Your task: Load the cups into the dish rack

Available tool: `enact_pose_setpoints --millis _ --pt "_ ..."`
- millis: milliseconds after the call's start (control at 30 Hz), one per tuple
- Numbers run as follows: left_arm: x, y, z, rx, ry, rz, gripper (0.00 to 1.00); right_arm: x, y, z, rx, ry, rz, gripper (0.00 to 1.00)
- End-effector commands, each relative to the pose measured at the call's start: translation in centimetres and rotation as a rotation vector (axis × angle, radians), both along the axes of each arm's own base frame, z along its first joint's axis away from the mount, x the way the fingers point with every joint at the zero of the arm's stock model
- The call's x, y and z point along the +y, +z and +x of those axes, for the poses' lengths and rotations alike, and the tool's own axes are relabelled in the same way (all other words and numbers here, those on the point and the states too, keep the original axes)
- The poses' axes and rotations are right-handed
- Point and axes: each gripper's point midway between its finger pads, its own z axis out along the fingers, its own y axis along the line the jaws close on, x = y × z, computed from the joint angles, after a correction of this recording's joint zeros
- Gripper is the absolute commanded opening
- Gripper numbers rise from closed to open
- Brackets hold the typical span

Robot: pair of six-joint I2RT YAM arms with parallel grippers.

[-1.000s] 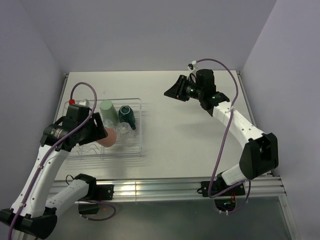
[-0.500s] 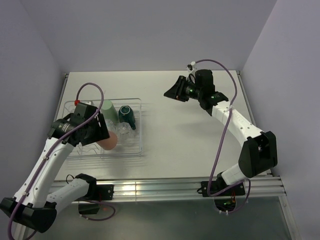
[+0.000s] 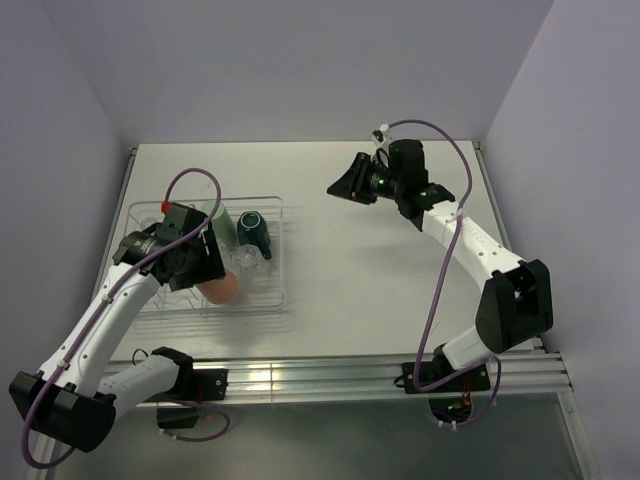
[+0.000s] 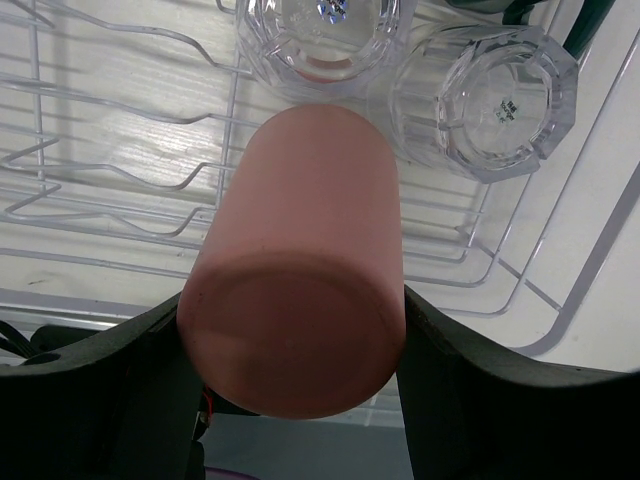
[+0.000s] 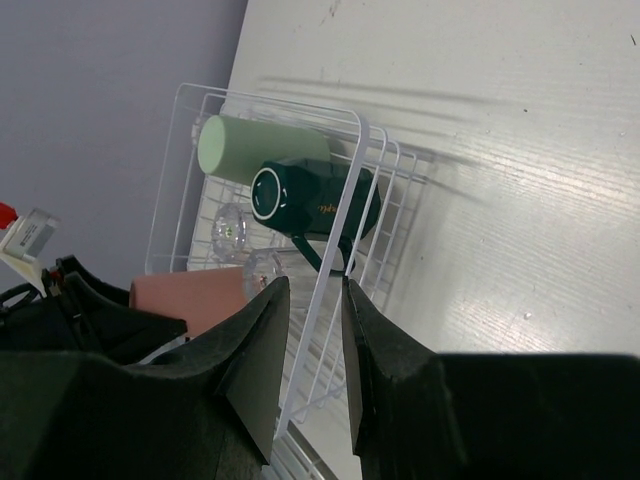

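My left arm [image 3: 100, 320] climbs from its base and folds forward, the wrist tipped downward. My left gripper [image 3: 205, 272] is clamped on the salmon-pink tumbler [image 4: 300, 300], its fingers [image 4: 120, 380] pressing the wall from either side near the closed end, which faces my wrist. My right arm [image 3: 470, 245] bends at the elbow and reaches far out, pointing leftward. My right gripper [image 3: 343, 184] carries nothing, with only a narrow gap between its two fingers.

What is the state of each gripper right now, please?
Left gripper: closed on the salmon-pink tumbler.
Right gripper: slightly open, holding nothing.
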Motion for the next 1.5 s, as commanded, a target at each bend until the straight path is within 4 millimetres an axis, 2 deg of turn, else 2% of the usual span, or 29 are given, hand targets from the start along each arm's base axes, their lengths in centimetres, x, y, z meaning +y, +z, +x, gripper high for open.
enact_pose_setpoints --millis 0,433,900,933,967,1033,1067,1133,1167,1467 --pt "-0.3 -0.1 1.1 -0.033 0.009 0.003 0.0 0.1 0.9 0.6 -0.047 0.015 0.004 0.35" --pt "0.2 -2.3 1.4 0.013 0.051 0.071 0.0 0.2 0.4 0.6 -0.04 0.025 0.002 0.35" --pt "0.5 -4.4 1.0 0.062 0.081 0.138 0.01 0.2 -0.1 0.7 -0.029 0.037 0.01 0.34" --pt "0.5 -4.4 1.0 0.062 0.084 0.139 0.03 0.2 -0.1 0.6 -0.029 0.038 0.012 0.35" --pt "0.4 -4.4 1.0 0.062 0.083 0.14 0.11 0.2 -0.2 0.6 -0.027 0.038 0.011 0.35" --pt "0.4 -4.5 1.1 0.061 0.082 0.14 0.19 0.3 -0.1 0.6 -0.029 0.04 0.014 0.34" --pt "0.4 -4.5 1.1 0.063 0.082 0.142 0.28 0.2 -0.1 0.7 -0.027 0.038 0.015 0.34" --pt "0.3 -4.6 1.1 0.063 0.077 0.143 0.34 0.2 -0.2 0.6 -0.027 0.039 0.013 0.34" --pt "0.3 -4.5 1.0 0.063 0.079 0.143 0.4 0.2 -0.2 0.6 -0.027 0.039 0.013 0.34" --pt "0.2 -4.5 0.9 0.062 0.075 0.144 0.62 0.3 -0.3 0.6 -0.023 0.041 0.016 0.34"
